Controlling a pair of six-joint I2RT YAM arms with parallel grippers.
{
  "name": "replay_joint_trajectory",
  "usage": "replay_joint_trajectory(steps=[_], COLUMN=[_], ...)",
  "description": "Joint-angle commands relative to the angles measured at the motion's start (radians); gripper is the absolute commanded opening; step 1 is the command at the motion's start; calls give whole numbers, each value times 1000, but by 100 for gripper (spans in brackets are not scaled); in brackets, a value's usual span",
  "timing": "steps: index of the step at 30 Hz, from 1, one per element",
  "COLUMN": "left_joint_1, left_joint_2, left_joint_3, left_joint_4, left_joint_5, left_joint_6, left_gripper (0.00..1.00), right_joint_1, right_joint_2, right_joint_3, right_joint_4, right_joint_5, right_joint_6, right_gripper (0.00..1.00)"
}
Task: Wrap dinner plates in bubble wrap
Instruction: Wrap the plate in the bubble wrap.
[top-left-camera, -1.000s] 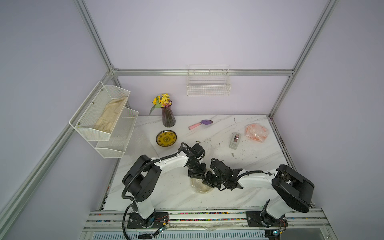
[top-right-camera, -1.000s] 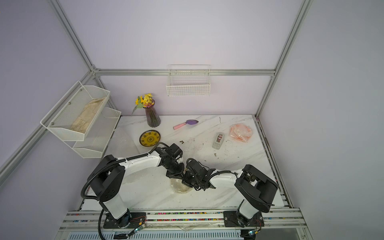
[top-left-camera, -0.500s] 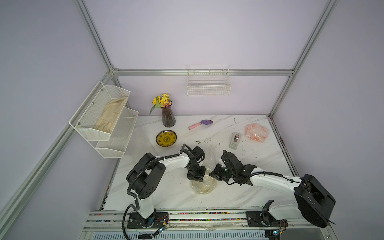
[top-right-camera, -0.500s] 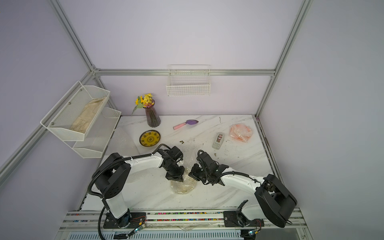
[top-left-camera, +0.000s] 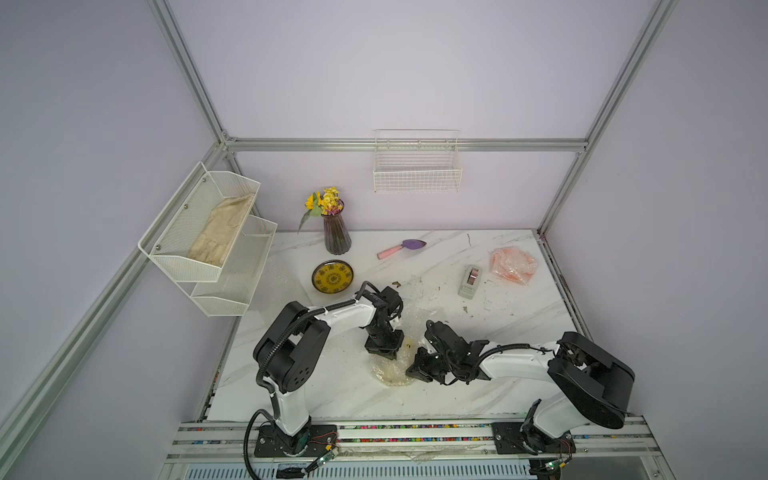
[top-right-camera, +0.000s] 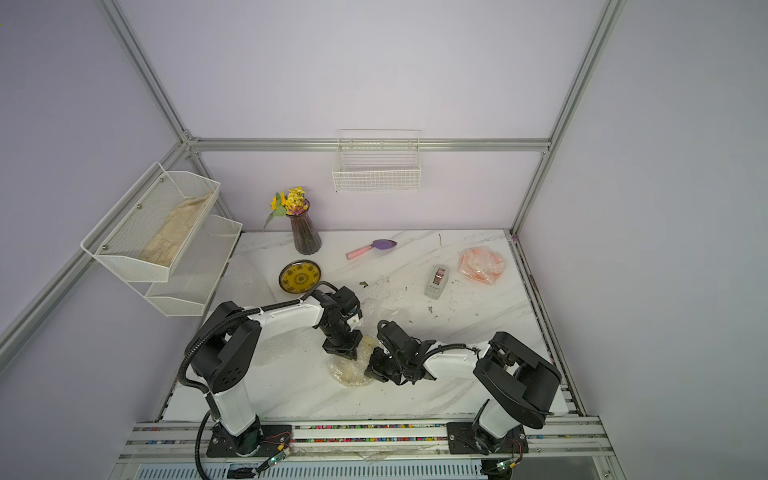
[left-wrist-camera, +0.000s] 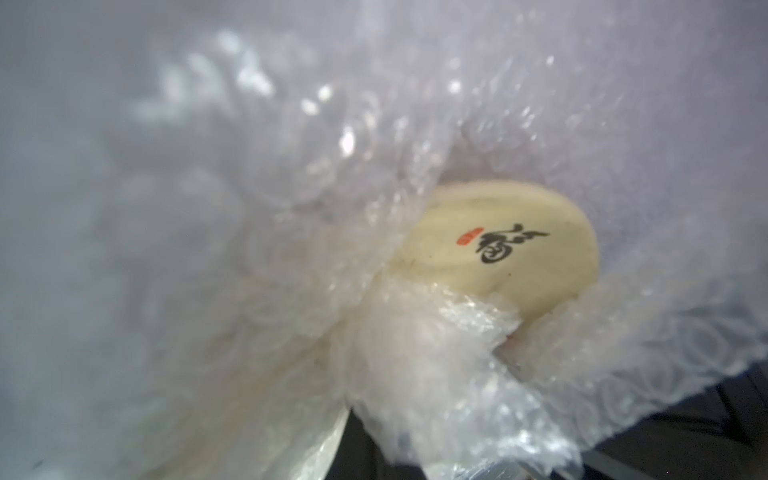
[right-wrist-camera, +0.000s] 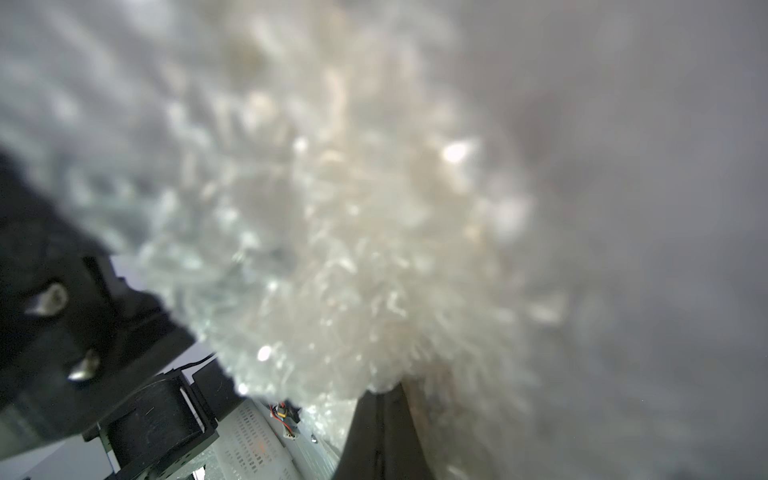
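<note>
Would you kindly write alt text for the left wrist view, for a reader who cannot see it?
A cream plate with a black brush-style mark and a small red stamp peeks out from crumpled translucent bubble wrap, which fills almost the whole blurred close-up. A bunched fold of the wrap overlaps the plate's edge.

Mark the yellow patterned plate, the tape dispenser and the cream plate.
yellow patterned plate (top-left-camera: 333, 277): in a top view, centre of its face.
tape dispenser (top-left-camera: 470, 281): in a top view, middle of its body.
cream plate (left-wrist-camera: 519, 284): left wrist view, uncovered patch by its dark mark.
</note>
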Motion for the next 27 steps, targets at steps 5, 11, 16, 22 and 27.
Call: replay_joint_trajectory(steps=[5, 11, 16, 22, 27], left_joint_1=[14, 14, 14, -6, -23], left_joint_2=[1, -62, -158, -198, -140], left_joint_3=[14, 43, 76, 2, -81], left_joint_4=[-9, -23, -51, -46, 20], left_joint_5=[-82, -91, -80, 11, 12], left_joint_6=[56, 15, -59, -190, -207], left_gripper=[5, 8, 19, 21, 13], right_joint_1=[10, 13, 13, 14, 13], right_joint_2=[32, 173, 199, 186, 179], right_joint_3=[112, 118, 98, 91, 89], right_joint_4=[32, -11, 27, 18, 26], right_joint_5=[-54, -46, -44, -35, -34], right_joint_6=[-57, -44, -22, -21, -19], right_gripper=[0, 0, 0, 0, 0])
